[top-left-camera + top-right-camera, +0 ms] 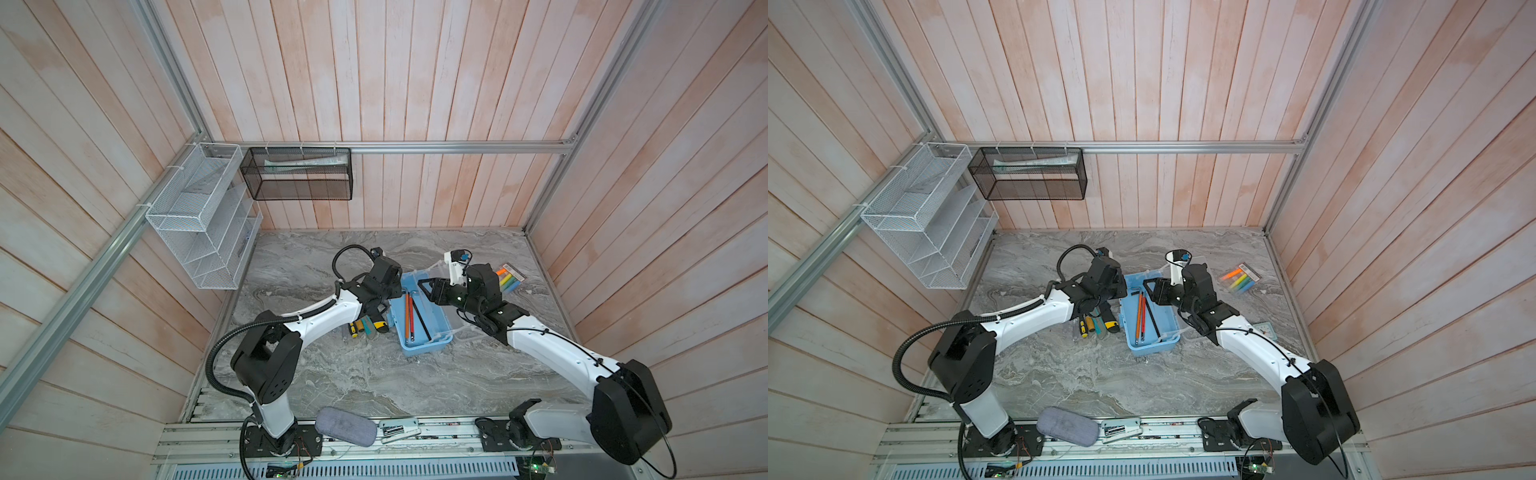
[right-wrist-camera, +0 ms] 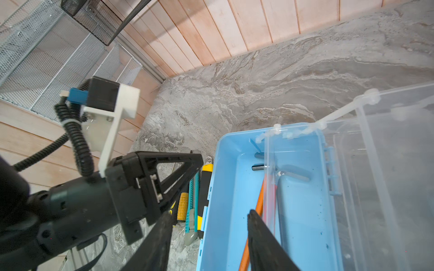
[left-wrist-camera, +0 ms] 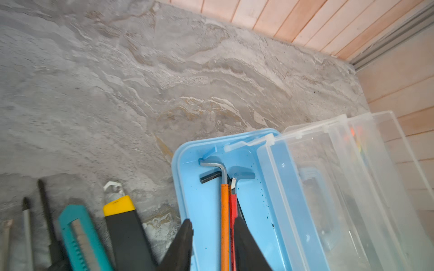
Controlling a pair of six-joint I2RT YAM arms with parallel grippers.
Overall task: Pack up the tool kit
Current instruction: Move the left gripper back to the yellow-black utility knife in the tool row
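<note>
The light-blue tool kit box sits mid-table, and its clear lid stands swung open on the right side. Inside lie an orange hex key, a red one and a black one. My left gripper hangs open over the box, its jaws apart around the orange and red keys. My right gripper is open too, above the back part of the box. Beside the box lie a yellow-black utility knife, a teal cutter and screwdrivers.
A pack of coloured markers lies at the back right. A grey pouch and a white flat item rest on the front rail. A white wire rack and a black mesh basket hang on the walls.
</note>
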